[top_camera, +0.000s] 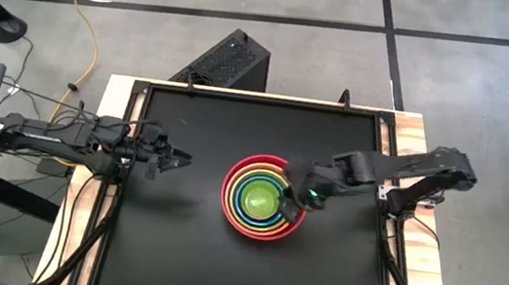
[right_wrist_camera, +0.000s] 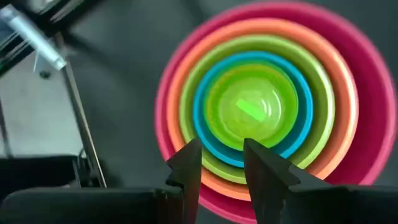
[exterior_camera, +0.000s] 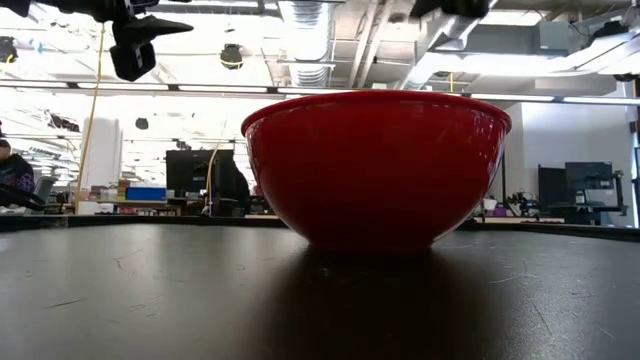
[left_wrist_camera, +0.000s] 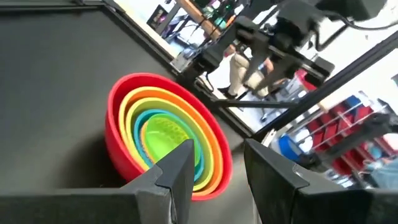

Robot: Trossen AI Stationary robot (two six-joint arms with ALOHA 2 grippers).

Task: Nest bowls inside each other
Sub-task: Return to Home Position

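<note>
High view puts the nested bowls [top_camera: 260, 224] just right of the frame's centre on the black table [top_camera: 173, 240]. The red-pink bowl [top_camera: 229, 186] is outermost, with rings of orange, olive, teal and yellow inside it and the bright green bowl [top_camera: 259, 199] in the middle. No bowl lies apart from the stack, so the nesting looks finished. The right gripper [top_camera: 296, 200] hangs over the stack's right rim, fingers slightly spread and empty. The left gripper [top_camera: 181, 158] sits at centre left, well apart, also spread and empty. Only drawing the arms back seems left.
</note>
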